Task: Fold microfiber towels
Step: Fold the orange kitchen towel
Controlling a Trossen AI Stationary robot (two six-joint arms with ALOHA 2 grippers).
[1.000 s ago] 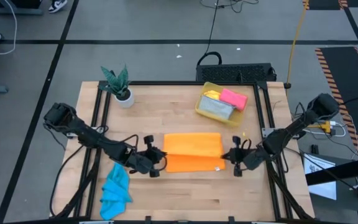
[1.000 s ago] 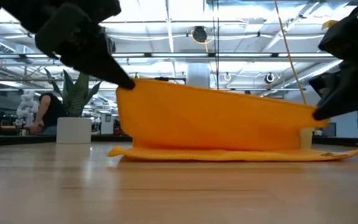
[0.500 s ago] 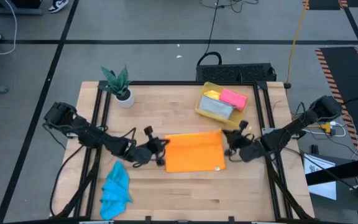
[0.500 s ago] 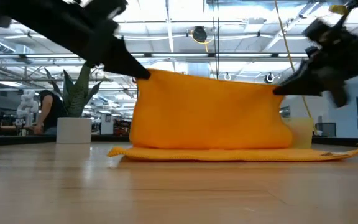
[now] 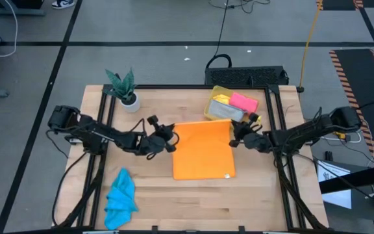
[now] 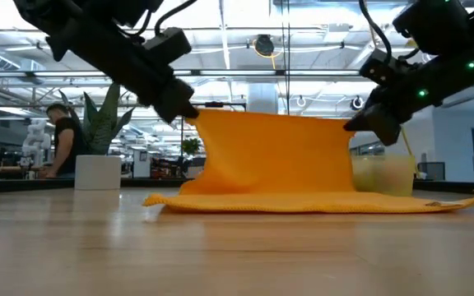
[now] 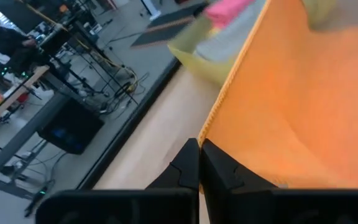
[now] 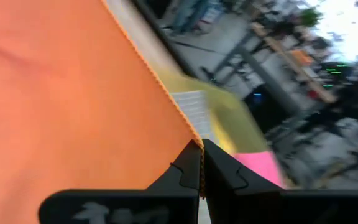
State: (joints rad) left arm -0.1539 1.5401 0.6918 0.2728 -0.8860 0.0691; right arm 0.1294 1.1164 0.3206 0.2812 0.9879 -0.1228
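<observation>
The orange microfiber towel (image 5: 203, 153) slopes up from the table, its near edge (image 6: 303, 204) lying on the wood and its far edge raised between my two grippers. My left gripper (image 5: 172, 141) is shut on the far left corner and my right gripper (image 5: 232, 138) on the far right corner. A bright blue towel (image 5: 121, 198) lies crumpled at the near left. Pink (image 5: 244, 102), grey (image 5: 224, 112) and yellow (image 5: 221, 98) towels sit in the yellow bin (image 5: 208, 115). My left gripper pinches the orange towel's far left corner (image 7: 209, 129) between its two fingers, coming nearly level from the table's left. That corner is lifted clear and the cloth hangs from it down to the table. My right gripper pinches the far right corner (image 8: 188, 135) between its two fingers, nearly level from the table's right. The raised edge (image 6: 270, 115) runs fairly straight between the two grippers.
A potted plant (image 5: 125, 91) stands at the far left corner. The yellow bin sits just beyond the towel's far right corner, close to my right gripper. A black frame (image 5: 273, 104) borders the table's sides. Bare wood (image 5: 174, 201) lies in front of the towel.
Both grippers, still shut on their corners, have moved toward the table's far edge and turned more level. The towel's held edge has travelled from over its near part to the far side, so the cloth has spread out. Its near edge has stayed on the table.
</observation>
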